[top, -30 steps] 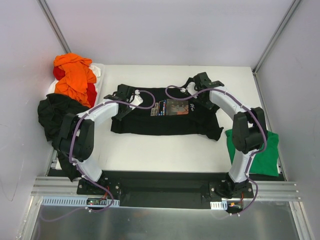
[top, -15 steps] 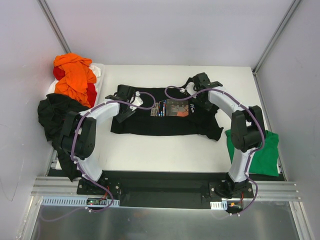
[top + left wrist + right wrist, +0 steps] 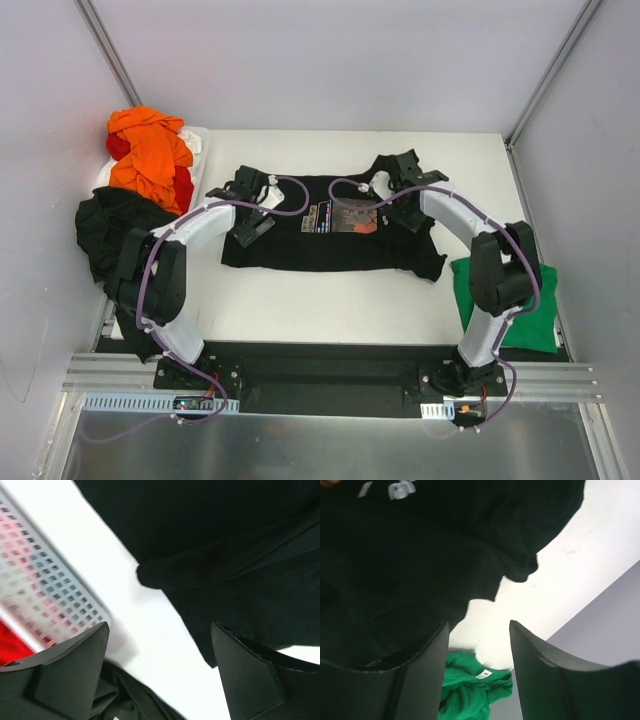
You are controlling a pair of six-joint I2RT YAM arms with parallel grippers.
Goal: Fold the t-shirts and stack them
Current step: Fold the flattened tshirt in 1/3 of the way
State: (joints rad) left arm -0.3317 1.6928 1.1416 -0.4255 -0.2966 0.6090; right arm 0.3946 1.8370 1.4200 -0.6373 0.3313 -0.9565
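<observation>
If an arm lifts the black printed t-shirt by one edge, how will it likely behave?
The black printed t-shirt will probably droop limply: it lies flat with soft wrinkled edges. A push would likely bunch it rather than slide it whole, as its rumpled corner suggests.

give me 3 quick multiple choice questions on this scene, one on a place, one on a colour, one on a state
1. Where does the green t-shirt lie?
A. far left corner
B. near right side of the table
C. table centre

2. What colour is the t-shirt spread flat mid-table?
A. black
B. red
C. orange

3. How is the left tool?
A. shut on cloth
B. shut and empty
C. open, nothing between its fingers

Answers:
1 B: the top view shows it at the near right edge.
2 A: dark cloth with a small print lies flat there.
3 C: the left wrist view shows bare table between the spread fingers.
</observation>
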